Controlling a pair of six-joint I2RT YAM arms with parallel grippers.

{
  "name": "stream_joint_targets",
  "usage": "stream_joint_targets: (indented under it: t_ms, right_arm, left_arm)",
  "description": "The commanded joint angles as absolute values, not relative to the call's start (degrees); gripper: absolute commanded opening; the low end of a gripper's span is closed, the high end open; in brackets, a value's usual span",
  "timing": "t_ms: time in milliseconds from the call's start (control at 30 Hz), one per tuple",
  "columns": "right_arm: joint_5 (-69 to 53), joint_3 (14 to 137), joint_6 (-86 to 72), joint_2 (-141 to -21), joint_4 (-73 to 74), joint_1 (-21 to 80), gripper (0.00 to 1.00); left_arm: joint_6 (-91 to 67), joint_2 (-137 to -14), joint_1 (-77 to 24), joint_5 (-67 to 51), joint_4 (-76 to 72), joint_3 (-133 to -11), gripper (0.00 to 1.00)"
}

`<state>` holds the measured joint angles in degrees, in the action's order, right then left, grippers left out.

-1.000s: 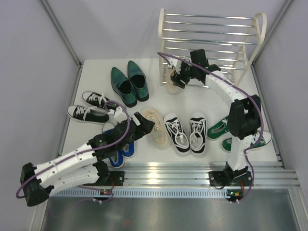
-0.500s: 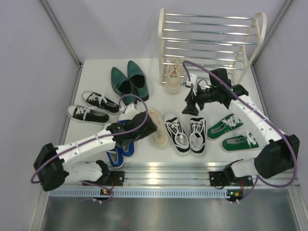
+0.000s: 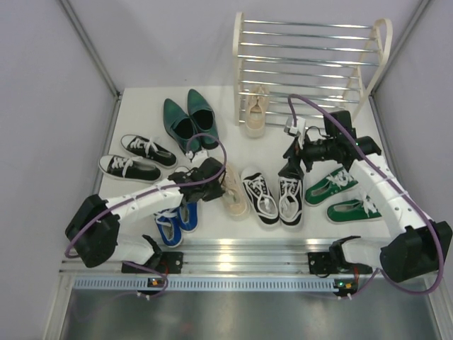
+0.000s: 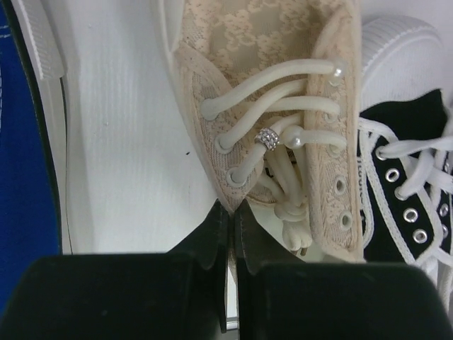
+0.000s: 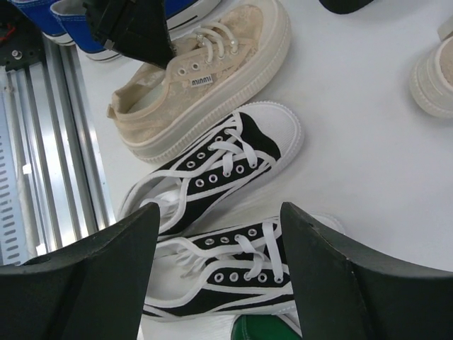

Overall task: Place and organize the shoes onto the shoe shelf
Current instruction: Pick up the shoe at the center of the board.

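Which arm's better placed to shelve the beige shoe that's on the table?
Left. The left gripper is pinched shut on the beige shoe at its upper; the right gripper hangs open over the black-and-white sneakers.

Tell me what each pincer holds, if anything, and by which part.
The left pincer pinches the beige shoe by its lace-flap edge; the right pincer is open, holding nothing.
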<state>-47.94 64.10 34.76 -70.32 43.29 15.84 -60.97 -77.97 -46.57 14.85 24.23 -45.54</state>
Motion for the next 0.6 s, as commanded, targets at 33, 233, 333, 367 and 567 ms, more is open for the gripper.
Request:
stream_joint_targets:
  t_ms: [33, 233, 333, 367, 567]
  right_arm:
    - [-51.42, 63.46, 30.08, -68.82, 40.53, 15.38, 0.67]
    - [-52.92, 67.67, 14.79, -71.89, 37.19, 19.41, 0.64]
    - [-47.90, 69.60, 5.10, -73.56, 34.54, 22.31, 0.64]
    - [-46.51, 69.78, 2.14, -73.74, 33.41, 24.85, 0.64]
    - [-18.62, 70.13, -13.16, -74.88, 31.46, 35.84, 0.67]
  left_arm:
    - [-53.98, -71.46, -47.02, 12.84, 16.80, -47.19, 0.00]
    - [-46.50, -66.36, -47.90, 9.84, 14.94, -52.02, 0.00]
    - [-46.23, -66.18, -47.99, 9.84, 15.03, -55.01, 0.00]
    - [-46.40, -66.62, -47.99, 9.67, 14.86, -55.72, 0.00]
    - [-47.46, -69.34, -48.51, 8.79, 12.57, -59.59, 0.00]
